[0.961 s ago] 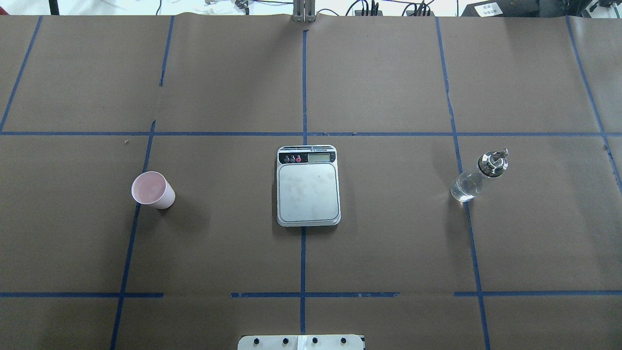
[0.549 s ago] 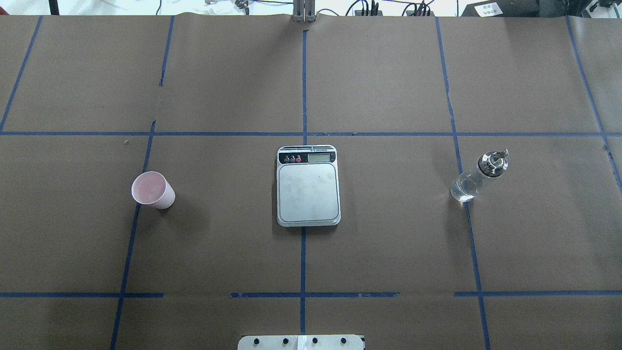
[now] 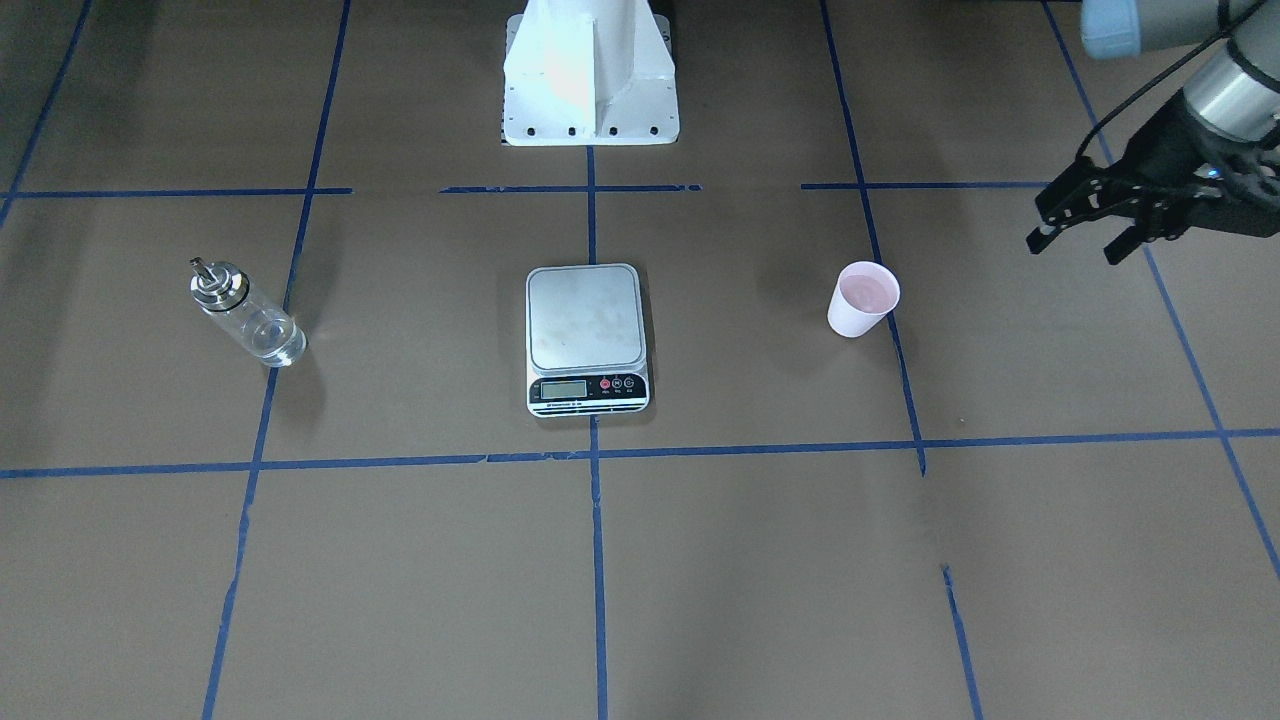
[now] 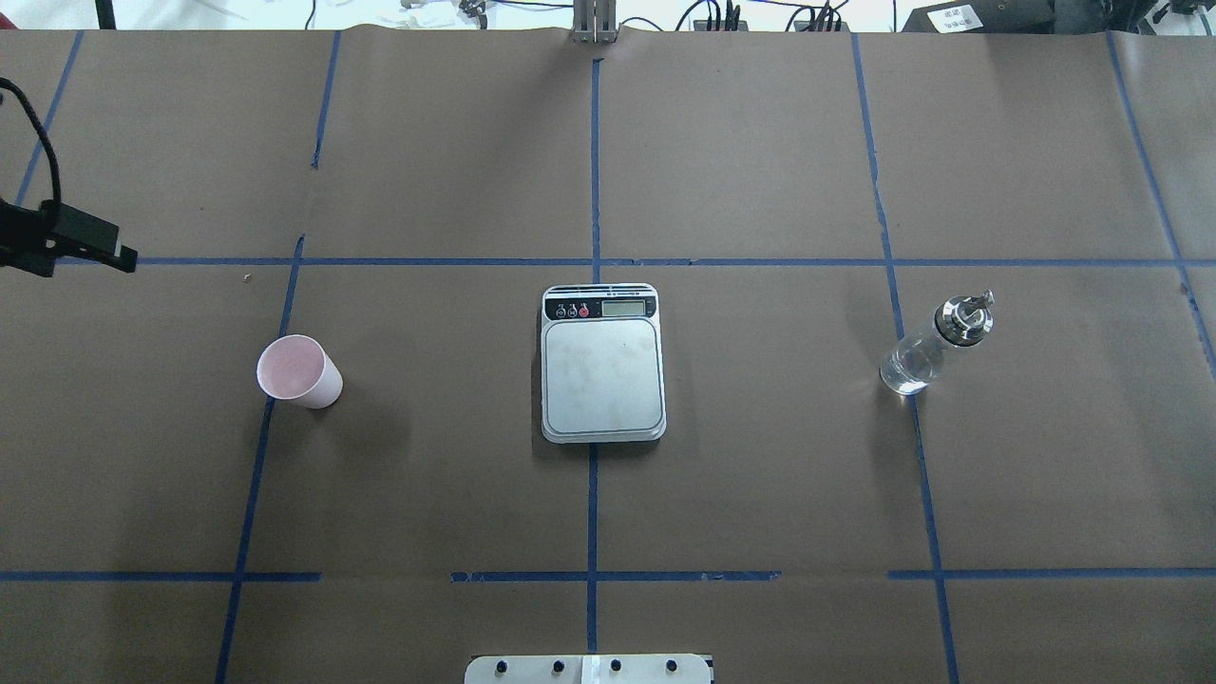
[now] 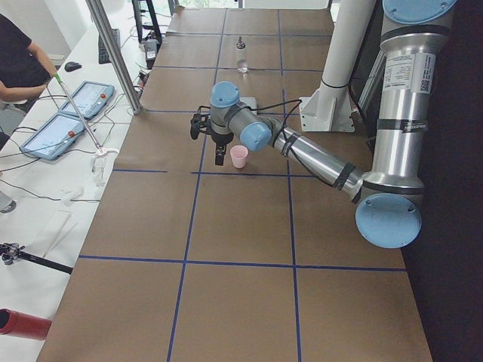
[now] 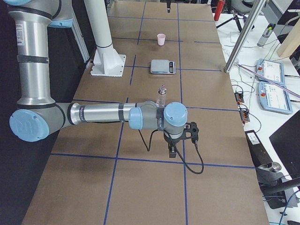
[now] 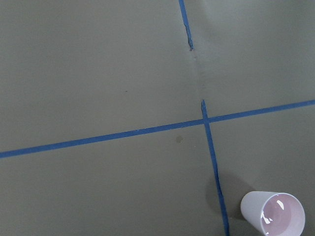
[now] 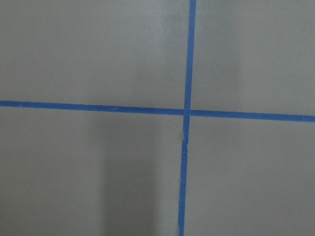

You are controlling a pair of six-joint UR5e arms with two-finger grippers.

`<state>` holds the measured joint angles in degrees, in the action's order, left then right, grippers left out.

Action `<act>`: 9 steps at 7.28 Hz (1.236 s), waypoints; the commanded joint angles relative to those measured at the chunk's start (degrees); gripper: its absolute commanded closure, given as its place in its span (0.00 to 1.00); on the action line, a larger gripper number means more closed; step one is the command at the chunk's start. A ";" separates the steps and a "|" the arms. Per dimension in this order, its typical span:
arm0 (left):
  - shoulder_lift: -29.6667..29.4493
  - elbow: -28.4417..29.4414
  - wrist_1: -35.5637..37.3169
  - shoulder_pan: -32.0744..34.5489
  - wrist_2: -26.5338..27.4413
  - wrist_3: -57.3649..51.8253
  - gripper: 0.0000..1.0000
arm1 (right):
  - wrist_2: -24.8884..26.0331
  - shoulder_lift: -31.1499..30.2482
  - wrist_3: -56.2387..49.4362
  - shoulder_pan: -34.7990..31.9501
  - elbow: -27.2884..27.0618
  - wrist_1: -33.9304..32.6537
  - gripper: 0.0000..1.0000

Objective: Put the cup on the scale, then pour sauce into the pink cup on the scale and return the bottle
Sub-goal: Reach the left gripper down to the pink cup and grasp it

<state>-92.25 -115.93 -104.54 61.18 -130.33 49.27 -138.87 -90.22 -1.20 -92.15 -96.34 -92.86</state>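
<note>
The pink cup (image 4: 299,372) stands upright on the brown paper, well left of the scale (image 4: 601,375), whose steel platform is bare. The glass bottle (image 4: 936,347) with its metal spout stands far right, with clear sauce (image 3: 268,338) low in it. My left gripper (image 3: 1075,248) hovers open and empty, above and outward of the cup (image 3: 862,298); its edge shows in the overhead view (image 4: 95,249). The left wrist view catches the cup (image 7: 273,214) at its lower right corner. My right gripper (image 6: 180,140) shows only in the exterior right view, short of the bottle (image 6: 161,96); it is empty, but I cannot tell whether it is open.
Blue tape lines grid the paper-covered table. The white robot base (image 3: 590,80) stands at the table's robot side. A slanted metal pole (image 5: 113,53) and tablets (image 5: 56,132) sit at the operators' side, where a person (image 5: 19,64) sits.
My left gripper has come into the overhead view at the left edge; earlier no arm showed there. Cup, scale and bottle have not moved.
</note>
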 commanded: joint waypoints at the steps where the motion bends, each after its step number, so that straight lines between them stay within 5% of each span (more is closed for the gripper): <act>1: 0.05 -0.09 -4.95 -9.46 6.90 16.24 0.00 | -0.61 -0.30 2.78 0.13 -0.78 5.01 0.00; 3: -0.21 1.05 -6.81 -18.60 14.72 24.97 0.00 | -0.88 -2.25 3.22 0.21 -1.48 8.66 0.00; 9: -2.93 7.11 -6.90 -21.37 16.07 25.35 0.03 | -0.88 -1.63 6.18 1.27 -1.49 8.31 0.00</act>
<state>-94.22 -110.03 -111.45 39.85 -114.28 74.65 -139.61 -92.15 2.98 -90.90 -97.81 -84.69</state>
